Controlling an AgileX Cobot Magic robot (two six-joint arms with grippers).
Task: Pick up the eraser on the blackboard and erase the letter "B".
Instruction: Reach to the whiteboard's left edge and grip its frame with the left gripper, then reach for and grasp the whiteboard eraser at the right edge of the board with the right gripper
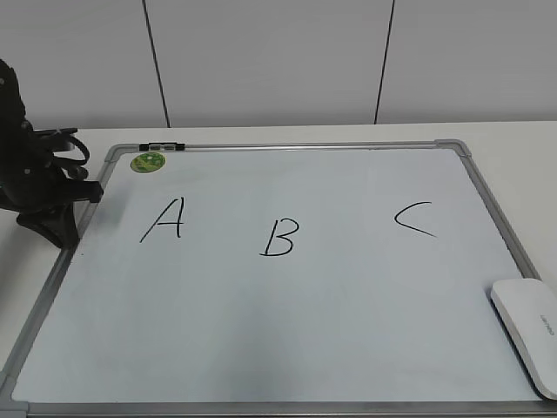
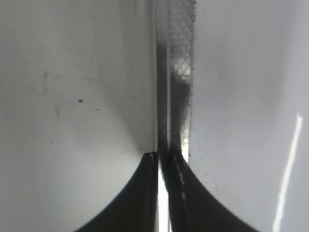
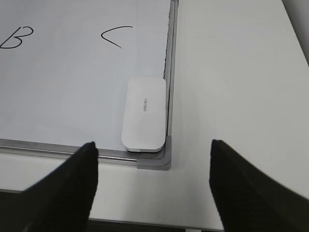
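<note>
Still the reach: my right fingers (image 3: 153, 186), spread and empty, must descend onto the smooth white oblong plastic eraser (image 3: 144, 114); left fingers (image 2: 158, 162) clenched.

The blackboard (image 1: 261, 287) — a white dry-erase surface in a silver-grey frame with grey corner caps and a round green sticker at its 11 o'clock corner — lies flat. The letter "B" (image 1: 280, 237) stands whole near the board's middle in thin, slightly slanted black strokes. The eraser (image 1: 528, 335) — white, smooth, oblong, small grey lettering up — lies flat at the board's 4 o'clock corner, against the frame.
</note>
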